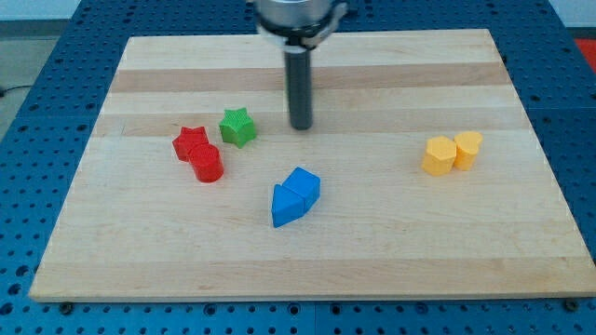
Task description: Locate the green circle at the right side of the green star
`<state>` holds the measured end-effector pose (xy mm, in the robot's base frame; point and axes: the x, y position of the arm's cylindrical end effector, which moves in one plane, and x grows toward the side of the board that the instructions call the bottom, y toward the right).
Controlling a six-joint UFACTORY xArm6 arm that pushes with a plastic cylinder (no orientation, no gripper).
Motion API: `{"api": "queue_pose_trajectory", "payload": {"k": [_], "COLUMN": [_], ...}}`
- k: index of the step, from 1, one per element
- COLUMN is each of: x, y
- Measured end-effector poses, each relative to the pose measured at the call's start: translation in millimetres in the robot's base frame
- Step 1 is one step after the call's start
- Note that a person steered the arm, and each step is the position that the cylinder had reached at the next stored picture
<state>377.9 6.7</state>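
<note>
A green star [238, 127] lies on the wooden board [372, 251], left of centre. My tip [300, 127] rests on the board just to the star's right, with a small gap between them. No green circle shows anywhere in the view. The dark rod comes down from the view's top centre.
A red star [190, 142] and a red cylinder [207, 164] touch each other to the lower left of the green star. Two blue blocks [296, 195] sit together below my tip. Two yellow blocks [451, 153] sit together at the view's right.
</note>
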Motion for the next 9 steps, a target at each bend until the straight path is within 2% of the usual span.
{"api": "queue_pose_trajectory", "payload": {"k": [1,2,3,4,6,7,8,9], "x": [-33.6,-73.6,-107.3,-106.6,-19.9,-39.3,-49.0,-31.1], "y": [50.1,58.4,34.7,-10.0,-11.3,-11.3,-43.4,-72.5]}}
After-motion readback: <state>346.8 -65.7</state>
